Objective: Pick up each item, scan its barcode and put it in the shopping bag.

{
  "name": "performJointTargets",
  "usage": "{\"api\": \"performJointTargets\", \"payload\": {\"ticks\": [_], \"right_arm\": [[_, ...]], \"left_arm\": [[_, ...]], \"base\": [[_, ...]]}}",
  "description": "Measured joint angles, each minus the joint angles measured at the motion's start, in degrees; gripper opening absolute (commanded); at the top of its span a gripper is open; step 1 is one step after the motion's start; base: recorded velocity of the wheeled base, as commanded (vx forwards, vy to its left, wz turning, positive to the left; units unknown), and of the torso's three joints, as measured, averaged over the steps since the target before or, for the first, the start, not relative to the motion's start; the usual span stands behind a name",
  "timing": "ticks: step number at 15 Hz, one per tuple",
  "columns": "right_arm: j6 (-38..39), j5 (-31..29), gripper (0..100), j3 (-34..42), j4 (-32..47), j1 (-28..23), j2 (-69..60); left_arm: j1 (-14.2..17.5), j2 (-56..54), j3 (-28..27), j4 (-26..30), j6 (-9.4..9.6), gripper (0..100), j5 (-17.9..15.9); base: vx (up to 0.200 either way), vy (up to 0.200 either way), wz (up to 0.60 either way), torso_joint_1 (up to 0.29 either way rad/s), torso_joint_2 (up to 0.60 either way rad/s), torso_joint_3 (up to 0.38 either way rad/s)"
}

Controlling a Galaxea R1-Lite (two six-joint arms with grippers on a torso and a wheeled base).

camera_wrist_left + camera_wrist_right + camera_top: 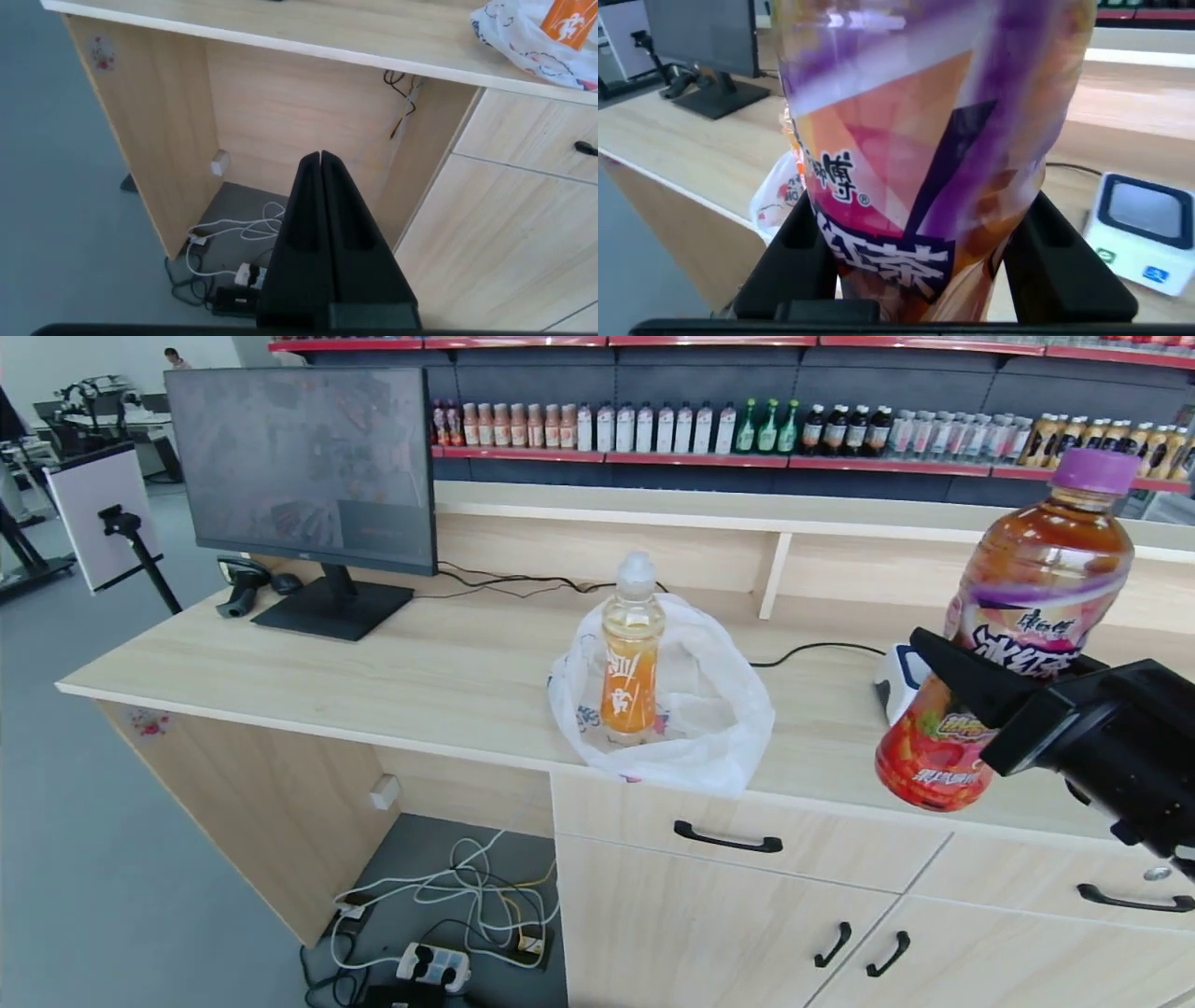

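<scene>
The right gripper (990, 695) holds a tea bottle (1036, 607) with a purple cap (1092, 471). Its jaws are squeezed onto the middle of the bottle, one on each side. The bottle is up in the air and leans a bit. It hangs over the front edge of the table (420, 681), at the right end. A small white scanner box (896, 683) sits on the table just behind the bottle.

The white shopping bag (709, 709) lies open on the table, to the left of the held bottle and well apart from it. An orange drink bottle (631, 663) stands up straight inside the bag.

The left gripper (320, 168) is a little above table height, in front of the open space under the table. Its jaws are pressed together with nothing in them. Below it, cables and a power strip (248, 275) lie on the floor.

A dark monitor (303, 467) stands at the left end of the table, with a black hand scanner (238, 590) beside it. Behind the table, a long shelf (709, 459) holds rows of bottles.
</scene>
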Motion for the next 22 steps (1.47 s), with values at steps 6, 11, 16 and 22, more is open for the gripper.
{"api": "performJointTargets", "payload": {"ticks": [6, 11, 16, 22], "right_arm": [[0.87, 6.7, 0, -6.97, -0.49, -6.33, 4.19], [2.93, 11.96, 0, -20.37, 4.73, -7.8, 9.64], [5.03, 14.58, 0, -23.48, 5.58, -10.86, 15.27], [5.14, 14.6, 0, -24.31, -3.32, -9.97, 23.19]], "left_arm": [[0.05, 0.0, 0.0, -0.05, 0.0, 0, 0.02], [0.05, 0.0, 0.0, 0.0, -0.02, 0, 0.0], [0.05, 0.0, 0.0, -0.02, -0.05, 0, 0.0], [0.05, 0.0, 0.0, 0.0, 0.0, 0, -0.02]], "base": [[0.0, 0.0, 0.0, 0.0, 0.0, 0.0], [0.0, 0.0, 0.0, 0.0, 0.0, 0.0], [0.0, 0.0, 0.0, 0.0, 0.0, 0.0], [0.0, 0.0, 0.0, 0.0, 0.0, 0.0]]}}
